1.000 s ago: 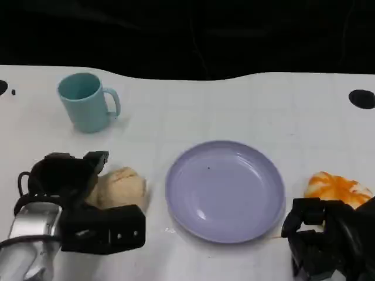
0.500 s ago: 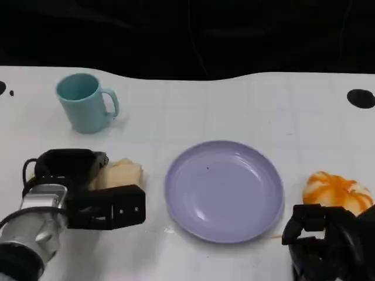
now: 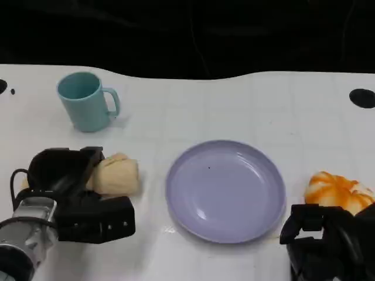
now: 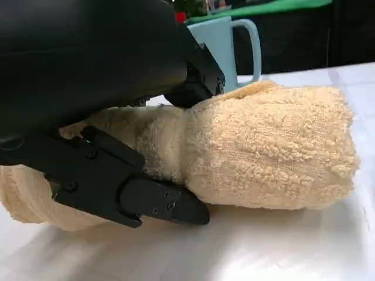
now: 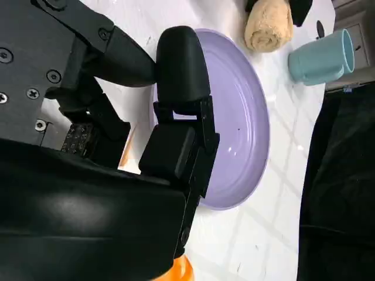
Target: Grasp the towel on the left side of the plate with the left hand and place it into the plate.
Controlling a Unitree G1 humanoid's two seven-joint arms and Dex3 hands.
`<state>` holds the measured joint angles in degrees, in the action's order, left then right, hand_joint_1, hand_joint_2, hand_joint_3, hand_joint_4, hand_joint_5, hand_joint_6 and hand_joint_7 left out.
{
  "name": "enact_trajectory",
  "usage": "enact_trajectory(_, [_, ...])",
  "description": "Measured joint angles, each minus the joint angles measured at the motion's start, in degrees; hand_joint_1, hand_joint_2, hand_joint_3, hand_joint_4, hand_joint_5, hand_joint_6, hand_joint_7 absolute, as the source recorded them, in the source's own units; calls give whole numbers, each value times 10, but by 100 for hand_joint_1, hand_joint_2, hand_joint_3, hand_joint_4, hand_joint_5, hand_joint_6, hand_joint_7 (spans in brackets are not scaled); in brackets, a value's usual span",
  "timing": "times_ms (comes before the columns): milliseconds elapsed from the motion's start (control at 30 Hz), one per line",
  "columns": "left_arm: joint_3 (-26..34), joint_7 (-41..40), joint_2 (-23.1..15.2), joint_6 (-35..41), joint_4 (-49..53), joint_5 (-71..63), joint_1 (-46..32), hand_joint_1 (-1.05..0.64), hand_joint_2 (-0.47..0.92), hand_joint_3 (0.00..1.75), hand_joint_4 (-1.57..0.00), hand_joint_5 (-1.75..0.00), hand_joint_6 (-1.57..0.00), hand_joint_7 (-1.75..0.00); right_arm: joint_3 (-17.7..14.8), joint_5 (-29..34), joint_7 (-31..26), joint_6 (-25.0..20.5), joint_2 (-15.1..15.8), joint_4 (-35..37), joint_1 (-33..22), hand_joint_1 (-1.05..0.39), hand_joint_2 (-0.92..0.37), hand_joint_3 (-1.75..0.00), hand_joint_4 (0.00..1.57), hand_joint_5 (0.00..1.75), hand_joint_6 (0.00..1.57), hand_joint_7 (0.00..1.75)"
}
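Observation:
A rolled beige towel (image 3: 119, 175) lies on the white table to the left of the lavender plate (image 3: 225, 190). My left hand (image 3: 69, 196) grips it: fingers press its far side and the thumb lies along its near side. In the left wrist view the black fingers (image 4: 193, 70) dent the towel (image 4: 275, 152), which still rests on the table. The plate holds nothing. My right hand (image 3: 325, 243) sits at the table's near right corner, fingers curled in with nothing in them. The right wrist view shows the plate (image 5: 240, 123) and the towel (image 5: 268, 26) beyond it.
A light blue mug (image 3: 87, 101) stands at the back left, behind the towel. An orange and white cloth (image 3: 338, 191) lies to the right of the plate, just beyond my right hand. The table's dark far edge runs along the back.
My left hand has settled around the towel, its thumb shifting along the near side. The towel has moved slightly away from me. The right hand has stayed put.

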<state>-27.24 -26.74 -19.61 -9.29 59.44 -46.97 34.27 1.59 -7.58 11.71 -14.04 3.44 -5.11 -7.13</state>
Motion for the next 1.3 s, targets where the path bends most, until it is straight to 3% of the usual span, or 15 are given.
enact_trajectory(267, [13,-26,-10,15,-79,11,-9,-26,89,29,-85,-175,-55,-175,0,-1,-2,1,0,6,5,-87,5,-175,150,127,150,102])
enact_trajectory(300, [17,-23,-9,17,-105,19,-15,-26,82,47,-86,-175,-57,-175,-1,-1,-2,1,0,6,5,-87,5,-175,150,128,150,103])
enact_trajectory(433, [34,18,2,19,-215,49,-37,-26,61,87,-91,-175,-64,-175,-2,0,-2,1,0,6,4,-88,5,-175,150,128,149,103])
enact_trajectory(533, [42,52,21,13,-274,76,-41,-27,54,105,-93,-175,-69,-175,-2,0,-2,4,0,6,5,-88,5,-175,150,129,149,104])
enact_trajectory(800, [35,120,63,32,-347,83,-35,-26,48,112,-95,-175,-71,-175,-3,1,-2,11,1,16,6,-88,6,-175,150,129,150,104])
enact_trajectory(967, [9,157,99,48,-347,67,-13,-28,54,94,-92,-175,-68,-175,-2,2,-2,12,4,16,8,-89,6,-175,149,130,149,104])
enact_trajectory(1200, [-13,180,143,58,-309,60,24,-25,54,102,-91,-175,-66,-175,-3,1,0,14,6,15,7,-89,6,-175,149,131,149,105])
enact_trajectory(1267, [-18,191,151,63,-300,60,26,-26,59,95,-88,-175,-64,-169,-3,1,0,14,6,14,7,-89,6,-175,149,131,149,105])
enact_trajectory(1300, [-20,200,154,67,-294,60,29,-27,63,87,-84,-175,-65,-155,-3,1,0,14,6,14,7,-89,6,-175,149,131,149,105])
